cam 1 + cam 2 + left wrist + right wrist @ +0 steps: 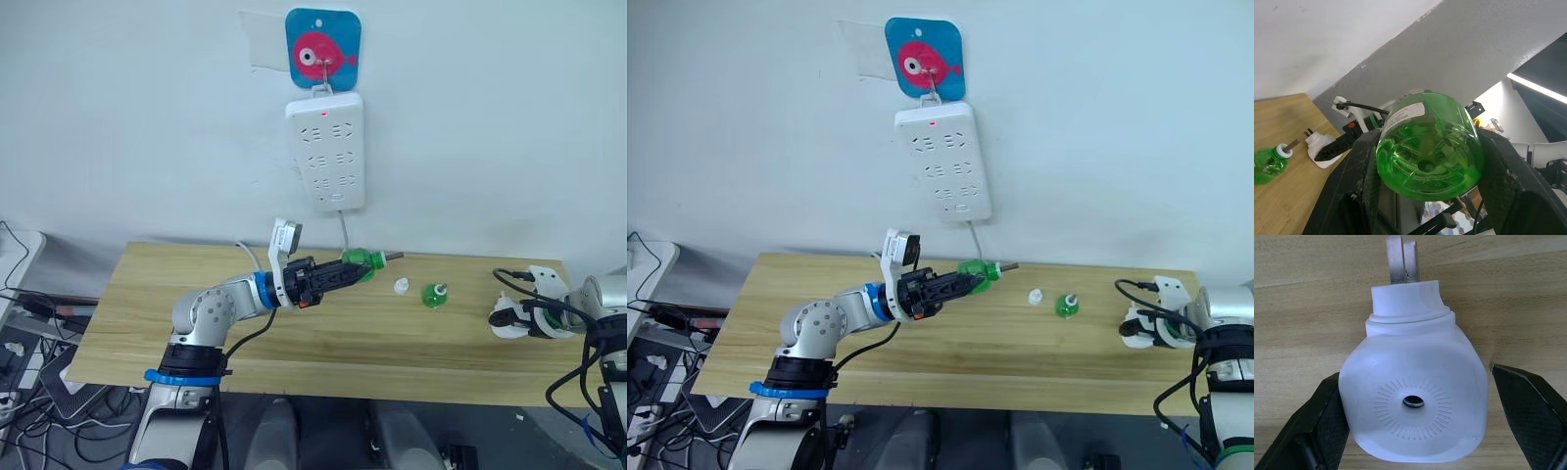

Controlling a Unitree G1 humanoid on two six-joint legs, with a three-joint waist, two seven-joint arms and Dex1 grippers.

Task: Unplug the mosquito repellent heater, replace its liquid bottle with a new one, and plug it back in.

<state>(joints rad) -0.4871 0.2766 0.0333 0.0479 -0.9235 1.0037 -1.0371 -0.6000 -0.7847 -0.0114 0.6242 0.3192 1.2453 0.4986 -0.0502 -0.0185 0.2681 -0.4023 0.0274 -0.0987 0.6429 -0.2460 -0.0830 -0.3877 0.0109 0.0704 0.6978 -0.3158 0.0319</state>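
My left gripper is shut on a green liquid bottle, held on its side above the table with its brown wick pointing right. In the left wrist view the bottle's round base sits between both fingers. A second green bottle stands on the table with a small white cap beside it. At the far right, the white mosquito repellent heater rests on the wood between the fingers of my right gripper, prongs pointing away and vent hole facing the wrist camera.
A white power strip hangs on the wall from a blue fish hook, its red light on and its cord dropping onto the wooden table. Cables lie on the floor at the left.
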